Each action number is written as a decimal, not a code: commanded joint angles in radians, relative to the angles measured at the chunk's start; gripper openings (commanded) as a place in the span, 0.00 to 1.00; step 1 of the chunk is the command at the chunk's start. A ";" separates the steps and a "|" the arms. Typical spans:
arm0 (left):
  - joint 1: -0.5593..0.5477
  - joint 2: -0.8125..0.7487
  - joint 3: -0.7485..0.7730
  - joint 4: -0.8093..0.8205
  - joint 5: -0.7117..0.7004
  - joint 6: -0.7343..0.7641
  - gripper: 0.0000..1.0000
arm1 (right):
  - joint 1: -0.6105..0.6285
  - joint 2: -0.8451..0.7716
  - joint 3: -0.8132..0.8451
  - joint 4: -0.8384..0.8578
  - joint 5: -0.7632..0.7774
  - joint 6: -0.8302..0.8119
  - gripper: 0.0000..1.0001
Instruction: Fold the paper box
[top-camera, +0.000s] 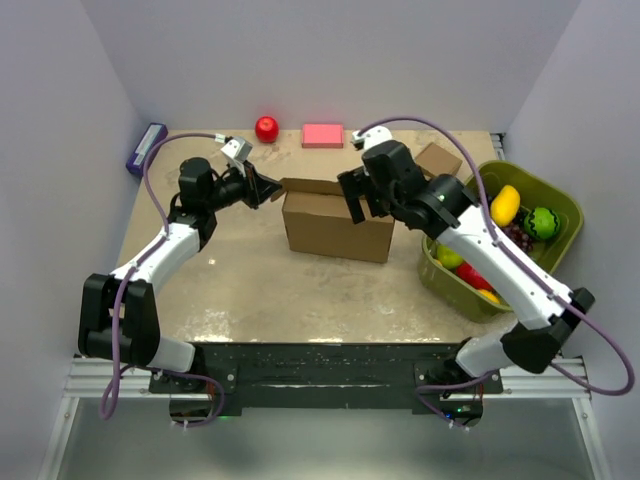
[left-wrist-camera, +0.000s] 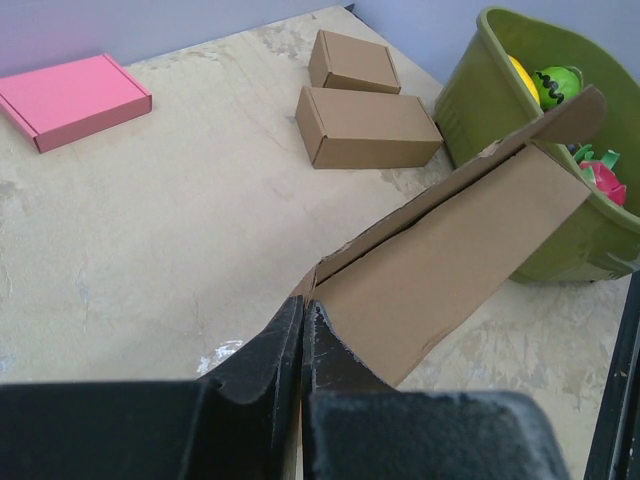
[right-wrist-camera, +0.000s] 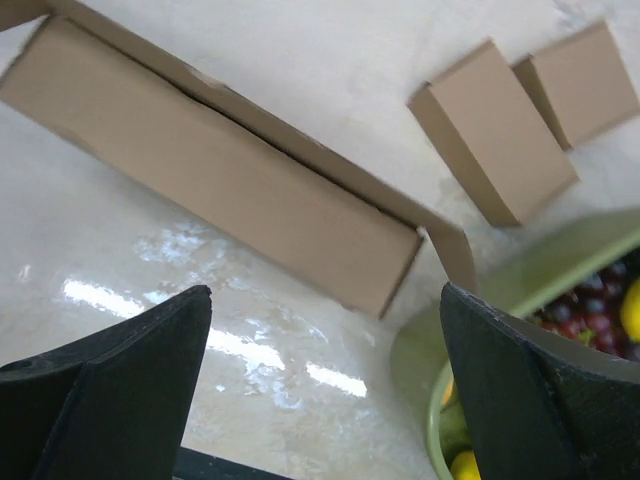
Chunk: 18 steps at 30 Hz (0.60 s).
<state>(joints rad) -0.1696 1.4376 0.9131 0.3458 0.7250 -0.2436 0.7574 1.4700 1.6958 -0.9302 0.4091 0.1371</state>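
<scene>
The paper box (top-camera: 335, 228) is a brown cardboard sheet standing partly formed in the middle of the table. My left gripper (top-camera: 264, 187) is shut on the box's left flap edge. In the left wrist view the fingertips (left-wrist-camera: 290, 330) pinch the cardboard edge and the box panel (left-wrist-camera: 450, 250) runs away to the right. My right gripper (top-camera: 358, 198) hovers over the box's right top end, open and empty. In the right wrist view its fingers (right-wrist-camera: 120, 390) are spread wide above the box's long side (right-wrist-camera: 220, 185) and do not touch it.
A green basket (top-camera: 560, 195) of fruit stands right of the box, close to its end. Two small closed brown boxes (left-wrist-camera: 365, 125) (left-wrist-camera: 352, 62) lie behind it. A pink flat box (top-camera: 322, 135), a red apple (top-camera: 266, 128) and a purple object (top-camera: 145, 148) sit along the back.
</scene>
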 joint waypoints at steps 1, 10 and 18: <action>0.007 -0.016 0.036 -0.013 -0.006 -0.011 0.00 | -0.029 -0.079 -0.076 -0.107 0.177 0.154 0.99; 0.005 -0.019 0.035 0.002 0.014 -0.017 0.00 | -0.243 -0.192 -0.257 0.210 0.068 0.016 0.99; 0.004 -0.011 0.047 0.001 0.024 -0.011 0.00 | -0.366 -0.137 -0.309 0.435 -0.147 -0.119 0.94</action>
<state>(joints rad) -0.1696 1.4376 0.9150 0.3450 0.7334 -0.2508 0.4324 1.3205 1.3979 -0.6708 0.3904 0.1028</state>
